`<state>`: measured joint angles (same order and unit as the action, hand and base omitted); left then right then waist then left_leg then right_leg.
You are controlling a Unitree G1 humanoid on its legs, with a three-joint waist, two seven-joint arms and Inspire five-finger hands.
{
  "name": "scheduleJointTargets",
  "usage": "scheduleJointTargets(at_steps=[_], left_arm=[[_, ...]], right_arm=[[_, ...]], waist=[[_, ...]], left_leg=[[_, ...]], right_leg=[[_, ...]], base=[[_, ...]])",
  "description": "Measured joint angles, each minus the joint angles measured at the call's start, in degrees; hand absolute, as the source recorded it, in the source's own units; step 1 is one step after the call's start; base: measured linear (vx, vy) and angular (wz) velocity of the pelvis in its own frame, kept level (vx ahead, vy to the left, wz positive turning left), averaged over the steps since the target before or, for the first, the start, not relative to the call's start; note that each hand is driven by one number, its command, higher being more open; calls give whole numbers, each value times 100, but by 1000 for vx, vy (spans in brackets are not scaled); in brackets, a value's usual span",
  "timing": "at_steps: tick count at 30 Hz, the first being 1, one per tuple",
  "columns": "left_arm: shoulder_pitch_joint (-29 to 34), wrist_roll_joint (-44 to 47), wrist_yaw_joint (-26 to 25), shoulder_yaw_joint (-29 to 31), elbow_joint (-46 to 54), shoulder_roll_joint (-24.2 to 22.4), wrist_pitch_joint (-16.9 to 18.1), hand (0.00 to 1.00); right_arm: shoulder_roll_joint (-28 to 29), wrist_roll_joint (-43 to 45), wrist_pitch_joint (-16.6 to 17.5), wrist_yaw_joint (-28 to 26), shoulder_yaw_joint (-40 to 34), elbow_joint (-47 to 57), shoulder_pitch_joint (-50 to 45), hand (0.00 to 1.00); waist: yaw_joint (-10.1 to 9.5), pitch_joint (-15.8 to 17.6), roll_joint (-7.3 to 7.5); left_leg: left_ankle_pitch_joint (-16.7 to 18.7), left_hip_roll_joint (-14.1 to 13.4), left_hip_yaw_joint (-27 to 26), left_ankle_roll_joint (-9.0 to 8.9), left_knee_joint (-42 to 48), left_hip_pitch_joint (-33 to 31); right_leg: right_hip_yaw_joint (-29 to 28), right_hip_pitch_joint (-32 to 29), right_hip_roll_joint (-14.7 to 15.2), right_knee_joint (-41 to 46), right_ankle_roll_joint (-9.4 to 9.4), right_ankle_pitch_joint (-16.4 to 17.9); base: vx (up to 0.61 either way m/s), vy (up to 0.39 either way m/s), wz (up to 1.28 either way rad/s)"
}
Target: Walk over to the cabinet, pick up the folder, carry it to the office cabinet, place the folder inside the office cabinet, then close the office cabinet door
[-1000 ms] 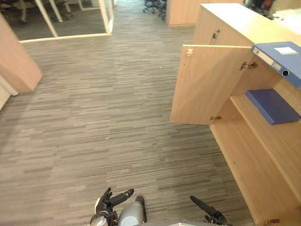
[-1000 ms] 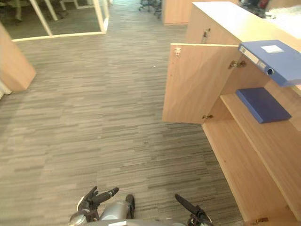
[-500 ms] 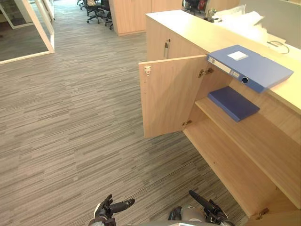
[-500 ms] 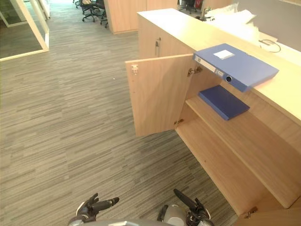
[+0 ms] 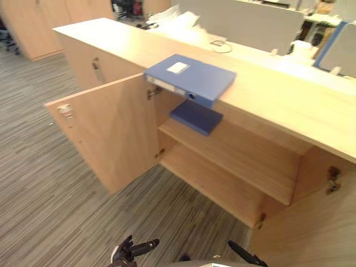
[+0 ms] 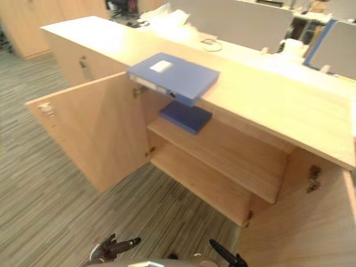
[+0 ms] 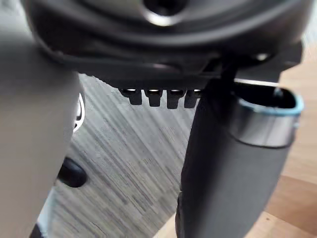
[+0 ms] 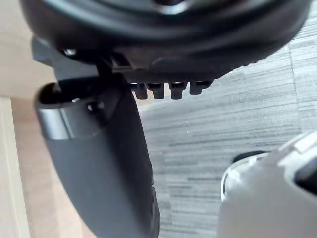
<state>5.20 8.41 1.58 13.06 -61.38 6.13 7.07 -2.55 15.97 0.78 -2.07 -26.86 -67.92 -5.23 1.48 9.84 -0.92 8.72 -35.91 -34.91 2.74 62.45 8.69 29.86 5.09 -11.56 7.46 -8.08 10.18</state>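
The dark left hand [image 5: 130, 249] sits low over the grey striped carpet [image 5: 44, 211]. Its fingers [image 7: 153, 97] are extended and slack, grasping nothing. The dark right hand [image 5: 245, 258] is beside it, with fingers [image 8: 177, 90] likewise straight and empty.

Ahead of both sets of fingertips, and well apart from them, stands the light-wood low cabinet [image 5: 267, 97]. Its hinged wooden door [image 5: 111, 133], ahead of the left fingers, stands wide open. A second open door [image 5: 311, 222] is nearer, just beyond the right fingers.

Inside, a dark blue flat folder [image 5: 196, 117] lies on the upper shelf [image 5: 245, 160]. The blue lever-arch folder [image 5: 189, 78] lies flat on the cabinet top, directly above that shelf, with one corner overhanging the front edge.

Farther beyond the fingers are a crumpled white bag [image 5: 172, 19] and a looped black cable [image 5: 221, 45].
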Motion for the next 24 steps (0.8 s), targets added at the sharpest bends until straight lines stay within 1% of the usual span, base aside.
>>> scheduleJointTargets(at_steps=[1, 2, 3, 4, 5, 6, 7, 8, 9, 10, 11, 12, 13, 14, 15, 16, 17, 18, 19, 20, 21, 22, 24], left_arm=[[1, 7, -10, 38, 38, 27, 10, 100], [-1, 24, -51, 129, 162, 39, 42, 100], [-7, 64, -70, 142, 204, 34, 47, 100], [-25, 130, -115, 138, 275, 10, 59, 100], [-60, 161, -125, 131, 272, 2, 64, 100], [-129, 234, -149, 117, 282, -21, 95, 100], [-143, 239, -176, 116, 293, -51, 96, 100], [-96, 261, -253, 125, 280, -144, 103, 100], [-105, 375, -304, 182, 232, -180, 42, 100], [-101, 392, -321, 175, 223, -189, 39, 100], [-100, 463, -338, 172, 200, -180, 34, 100], [-96, 463, -355, 168, 141, -133, 35, 100], [-80, 451, -358, 148, 86, -96, 33, 100], [-33, 446, -350, 126, 65, -48, 32, 100], [-24, 428, -345, -12, 47, 27, 32, 100], [-71, 415, -338, -115, 57, -14, 34, 100], [-65, 352, -333, -146, 48, -62, 34, 100], [-38, 245, -327, -164, -4, -117, 37, 100], [-56, 227, -285, -152, -5, -34, 42, 100], [-139, 218, -264, -321, -79, -46, 35, 100], [-124, 218, -254, -366, -78, -96, 42, 100], [-98, 213, -209, -430, -88, -239, 38, 100], [-130, 214, -168, -489, -99, -275, 36, 100]], right_arm=[[-11, 0, -9, 16, 1, -63, 17, 100], [-27, 0, -22, 46, 11, -136, 0, 100], [-30, 0, -30, 56, 15, -158, 3, 100], [-39, 2, -44, 75, 58, -161, 2, 100], [-60, 2, -52, 82, 131, -159, 18, 100], [-80, 1, -56, 85, 256, -161, 72, 100], [-101, -1, -58, 83, 331, -162, 119, 100], [-133, -4, -54, 79, 411, -167, 188, 100], [-162, -5, 1, 51, 480, -113, 204, 100], [-188, -7, 0, 43, 540, -85, 205, 100], [-197, -14, -5, 35, 561, -24, 182, 100], [-184, -15, -5, 35, 556, 17, 145, 100], [-164, -17, -5, 32, 549, 98, 70, 100], [-121, -17, -4, 36, 545, 116, 47, 100], [-39, -17, -5, 31, 487, 124, -28, 100], [-36, -10, -18, 16, 357, 135, -48, 100], [-94, -23, -12, -31, 334, 154, -63, 100], [-105, -55, -12, -50, 337, 236, -86, 100], [-39, -81, -13, -39, 340, 232, -123, 100], [19, -113, -30, -30, 331, 178, -201, 100], [8, -121, -27, -39, 314, 193, -255, 100], [-67, -139, -28, -42, 320, 189, -234, 100], [-101, -138, -39, -42, 309, 185, -222, 100]], waist=[[-5, -7, 30], [-22, 11, 142], [-31, 18, 173], [-49, 57, 224], [-80, 77, 241], [-125, 130, 287], [-141, 168, 306], [-205, 179, 274], [-250, 183, 193], [-263, 191, 159], [-300, 206, 135], [-307, 199, 170], [-304, 185, 196], [-299, 165, 243], [-259, 123, 268], [-223, 137, 156], [-222, 104, 96], [-181, 78, 102], [-165, 29, 251], [-72, 14, 246], [-80, -35, 224], [-73, -76, 95], [-76, -11, 48]], left_leg=[[72, -43, 120, 9, 236, -164], [265, 80, 329, -121, 294, -521], [339, 176, 425, -194, 194, -688], [482, 440, 684, -402, -196, -1009], [584, 757, 955, -557, -581, -1263], [724, 1395, 1655, -792, -1307, -1565], [809, 1782, 2128, -951, -1787, -1629], [904, 2458, 3117, -1152, -2755, -1636], [814, 2844, 3792, -1008, -3325, -1699], [752, 2942, 3938, -916, -3474, -1721], [565, 3063, 3831, -792, -3650, -1678], [287, 3208, 3668, -651, -3787, -1556], [-78, 3321, 3642, -466, -4033, -1356], [-157, 3328, 3607, -479, -4215, -1207], [-374, 3204, 3514, -419, -4713, -865], [-453, 3063, 3456, -527, -4934, -730], [-535, 2991, 3332, -604, -5180, -536], [-559, 3024, 3251, -629, -5350, -372], [-533, 3221, 3195, -674, -5426, -301], [-564, 3183, 3242, -719, -5544, -172], [-585, 3184, 3171, -698, -5639, -151], [-631, 3186, 3055, -709, -5860, -95], [-668, 3218, 2950, -709, -6037, -1]], right_leg=[[-97, 74, -46, -54, -22, -8], [-352, 282, -32, -163, -46, -22], [-442, 345, -11, -188, -50, -25], [-612, 424, 56, -212, -57, -30], [-762, 470, 112, -207, -57, -30], [-960, 508, 210, -197, -57, -30], [-1096, 536, 251, -186, -57, -31], [-1398, 569, 268, -212, -40, -21], [-1630, 644, 202, -269, -40, -18], [-1727, 686, 171, -267, -38, -17], [-1911, 816, 146, -266, -13, -3], [-2099, 955, 166, -235, 46, 30], [-2260, 1017, 187, -45, 139, 82], [-2272, 983, 225, 151, 231, 133], [-2272, 604, 296, 1026, 646, 251], [-2264, 261, 334, 1716, 795, 398], [-2250, -120, 566, 2414, 501, 754], [-2339, -217, 1099, 2253, 599, 934], [-2445, -166, 1579, 1610, 879, 716], [-2371, -46, 1487, 1567, 866, 657], [-2394, -89, 1487, 1560, 869, 656], [-2451, -192, 1477, 1579, 872, 664], [-2506, -270, 1502, 1720, 902, 680]], base=[[311, -158, -96], [268, -110, -71], [293, -146, -81], [179, -127, -64], [154, -132, -81], [81, -83, -77], [45, -15, -117], [63, 46, -132], [91, 72, -129], [170, 96, -112], [300, 132, -105], [333, 134, -117], [299, 110, -87], [269, 69, -63], [232, 61, -39], [202, 68, -49], [124, 98, -47], [144, 64, -45], [157, -14, -4], [117, -99, 2], [106, -95, -5], [89, -43, -27], [70, 18, -27]])
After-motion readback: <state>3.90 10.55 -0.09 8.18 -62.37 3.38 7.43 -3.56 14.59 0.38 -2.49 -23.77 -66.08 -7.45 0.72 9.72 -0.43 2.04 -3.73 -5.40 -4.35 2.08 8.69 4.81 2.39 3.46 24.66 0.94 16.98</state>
